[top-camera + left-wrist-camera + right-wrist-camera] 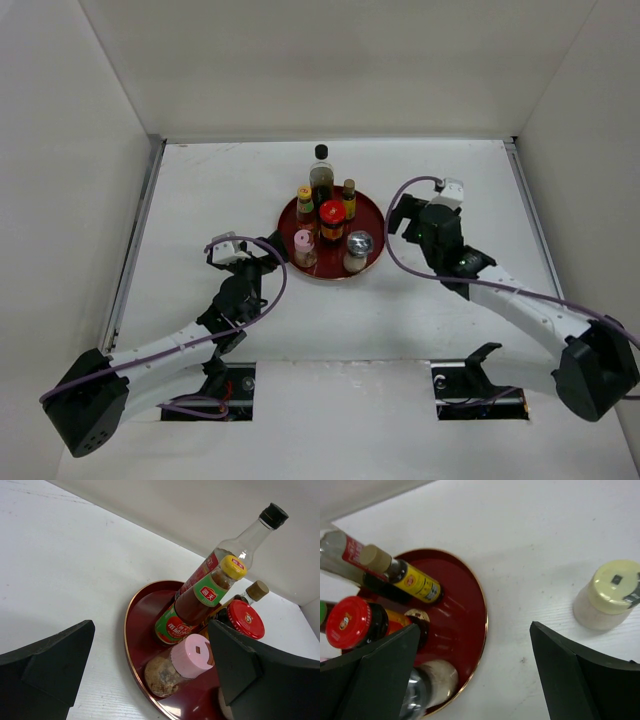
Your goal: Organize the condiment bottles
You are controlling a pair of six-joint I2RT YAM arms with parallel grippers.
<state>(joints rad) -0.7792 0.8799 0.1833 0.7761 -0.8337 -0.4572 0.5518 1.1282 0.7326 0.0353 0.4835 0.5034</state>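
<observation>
You had the left pincer (151,630) spread wide and empty, with the pink shaker (186,662) just ahead between its fingers. The shaker stood inside the red tray's (137,625) rim, beside the yellow-capped red sauce bottle (200,602). Your right pincer (475,627) was released too; the cream-topped shaker (609,596) stood on the table (545,540) ahead of one finger, off the tray.

Left arm (170,350): white link shells, black joint housings, a bulky black block at the shoulder end.
Right arm (520,305): the same white shells and black joints.
Cables (284,278): a thin purple lead loops along each arm.
Wrist caps (452,190): small, white.
Fingers (47,672): matte black, broad, wedge-shaped, with hard edges.
</observation>
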